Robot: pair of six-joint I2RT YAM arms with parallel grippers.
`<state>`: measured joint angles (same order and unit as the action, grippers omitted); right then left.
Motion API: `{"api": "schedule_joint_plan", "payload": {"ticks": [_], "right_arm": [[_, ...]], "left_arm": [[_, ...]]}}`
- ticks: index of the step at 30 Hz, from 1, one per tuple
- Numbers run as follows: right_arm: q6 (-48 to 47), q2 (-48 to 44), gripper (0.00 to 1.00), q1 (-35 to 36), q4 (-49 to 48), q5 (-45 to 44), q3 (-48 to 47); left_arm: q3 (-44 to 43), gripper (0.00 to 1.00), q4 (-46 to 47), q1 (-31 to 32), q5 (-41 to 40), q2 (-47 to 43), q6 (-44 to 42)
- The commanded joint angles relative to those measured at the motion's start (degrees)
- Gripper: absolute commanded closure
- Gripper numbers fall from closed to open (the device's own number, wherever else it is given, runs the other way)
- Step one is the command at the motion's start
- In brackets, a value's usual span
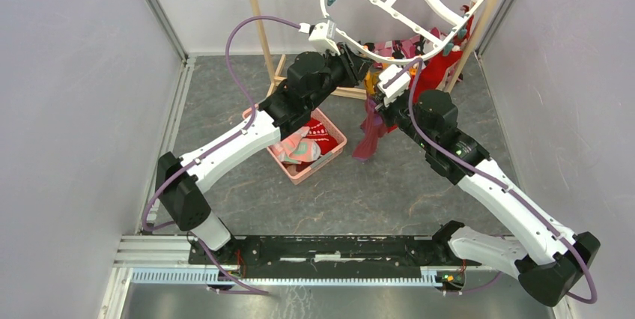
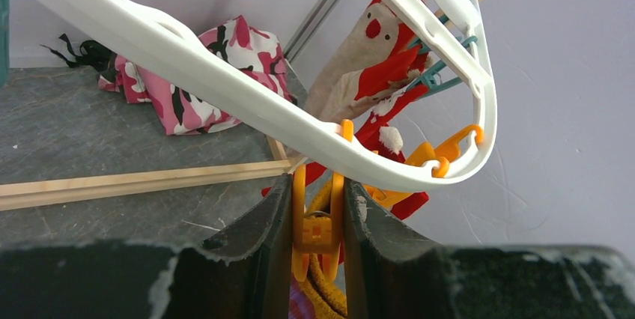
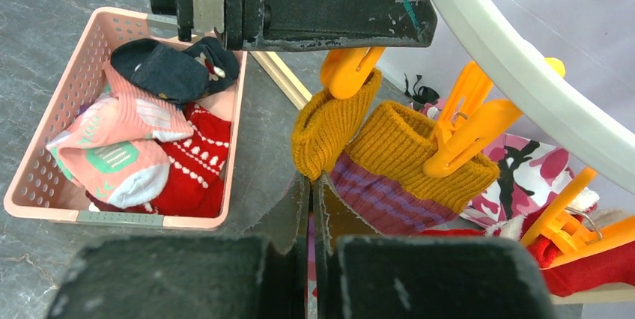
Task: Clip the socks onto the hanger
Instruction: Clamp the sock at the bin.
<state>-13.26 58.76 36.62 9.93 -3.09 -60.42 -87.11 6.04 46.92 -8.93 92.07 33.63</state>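
The left gripper [image 2: 318, 188] pinches an orange peg [image 2: 318, 233] that hangs from the rim of the white hanger [image 2: 225, 87]. Its fingers squeeze the peg's two handles just under the rim. The right gripper [image 3: 311, 184] is below the hanger, fingers pressed together on the mustard-cuffed sock [image 3: 397, 147], with a sliver of magenta fabric between them. The sock's cuff reaches up into that peg, and a second orange peg [image 3: 468, 132] grips the cuff beside it. More socks [image 3: 202, 162] lie in a pink basket [image 3: 45, 192], nearer the arm bases than the hanger.
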Motion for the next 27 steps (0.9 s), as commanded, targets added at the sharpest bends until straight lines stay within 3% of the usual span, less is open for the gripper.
{"api": "schedule_joint_plan", "payload": {"ticks": [1,27], "right_arm": [[1.39,-1.47,1.0,0.17,-3.23,-1.47,-1.53],[6.18,-1.49,1.0,0.14,-5.56,0.03,-1.55]], "left_arm": [[-2.47,0.98,1.52,-0.11,-2.93,-1.39,0.36],[-1.07,0.98,2.72,-0.16,-4.69,-2.16,3.08]]}}
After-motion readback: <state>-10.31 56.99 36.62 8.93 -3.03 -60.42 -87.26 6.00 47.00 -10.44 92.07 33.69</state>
